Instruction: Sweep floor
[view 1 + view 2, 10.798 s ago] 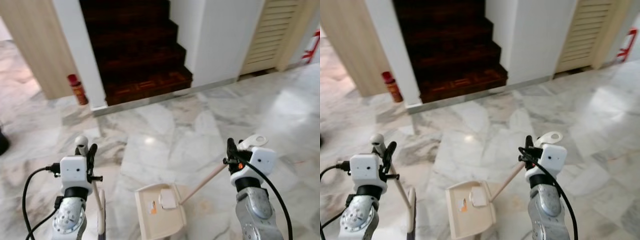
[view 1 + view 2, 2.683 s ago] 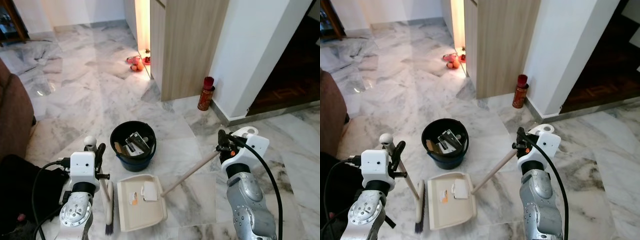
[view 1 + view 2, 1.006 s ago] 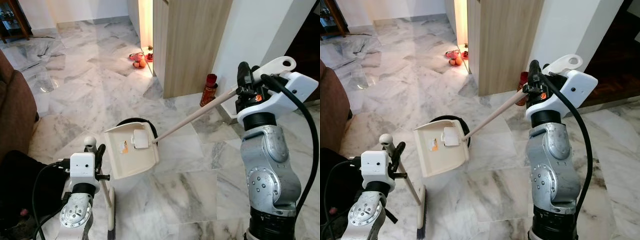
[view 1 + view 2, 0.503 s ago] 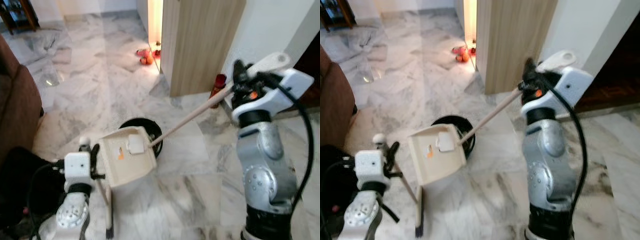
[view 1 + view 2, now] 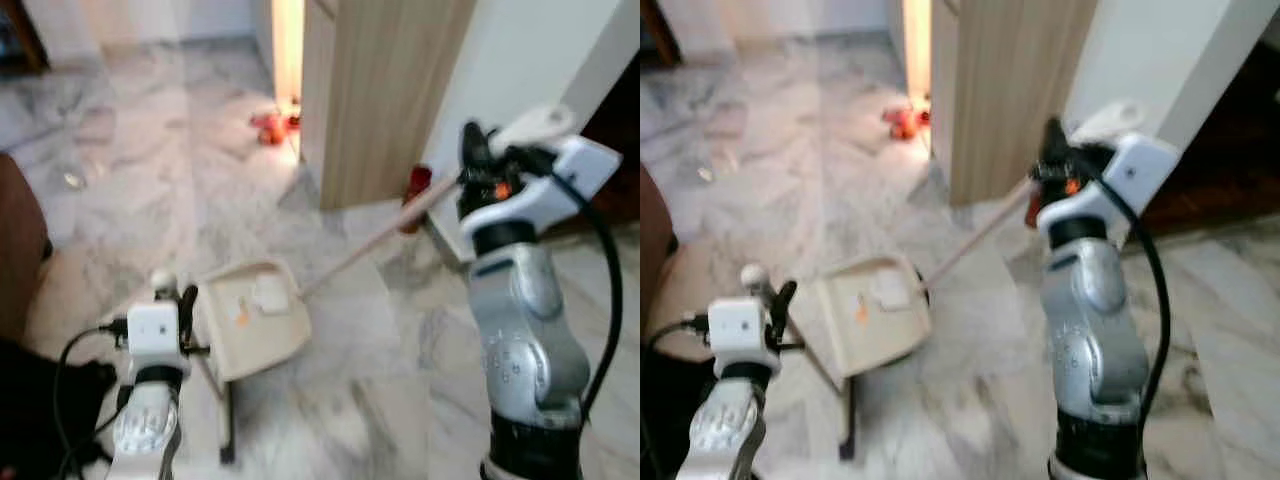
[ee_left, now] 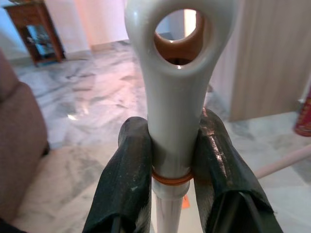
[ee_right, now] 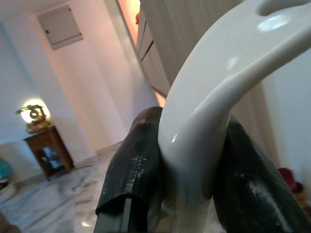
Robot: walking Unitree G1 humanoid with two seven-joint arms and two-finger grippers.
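Two grippers hold cleaning tools: the right gripper (image 5: 468, 160), raised, has its jaws clamped on the handle of the dustpan (image 5: 252, 312), which hangs tilted above the marble floor (image 5: 150, 180). Low down, the left gripper (image 6: 171, 165) has its jaws clamped on the upright broom (image 6: 174, 97) handle, beside the dustpan.

Marble floor (image 5: 120, 190), red canister (image 5: 413, 192)
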